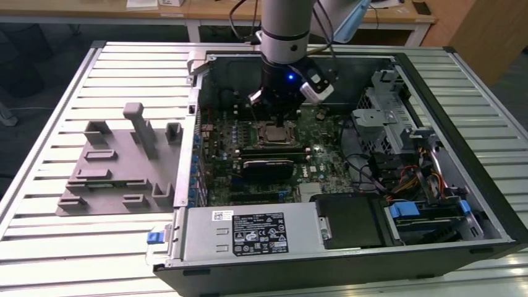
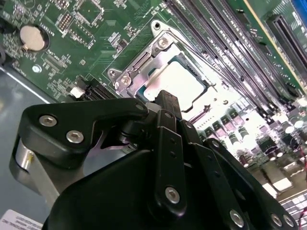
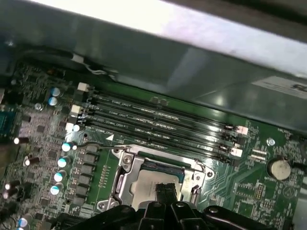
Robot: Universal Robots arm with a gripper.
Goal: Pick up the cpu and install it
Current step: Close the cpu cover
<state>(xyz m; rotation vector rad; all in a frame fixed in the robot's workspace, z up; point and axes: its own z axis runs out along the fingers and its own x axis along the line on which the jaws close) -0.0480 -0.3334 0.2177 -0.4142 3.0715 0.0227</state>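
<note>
The cpu (image 2: 178, 80), a flat square with a silvery top, lies inside the metal-framed socket (image 2: 139, 60) on the green motherboard. In the first wrist view the cpu (image 3: 144, 186) sits level within the socket frame (image 3: 123, 168). My gripper (image 2: 166, 99) hangs just over the cpu's edge, its two dark fingers pressed together with nothing between them. The fingertips (image 3: 160, 191) point down at the chip; whether they touch it I cannot tell. In the exterior view the gripper (image 1: 276, 112) stands above the socket and cpu (image 1: 276, 132) inside the open computer case.
Memory slots (image 3: 158, 125) run beside the socket, and a coin battery (image 3: 279, 167) sits nearby. The case holds a power supply (image 1: 247, 232) at the front and a drive cage (image 1: 387, 111) at the exterior view's right. A grey plastic tray (image 1: 115, 167) lies on the slatted table.
</note>
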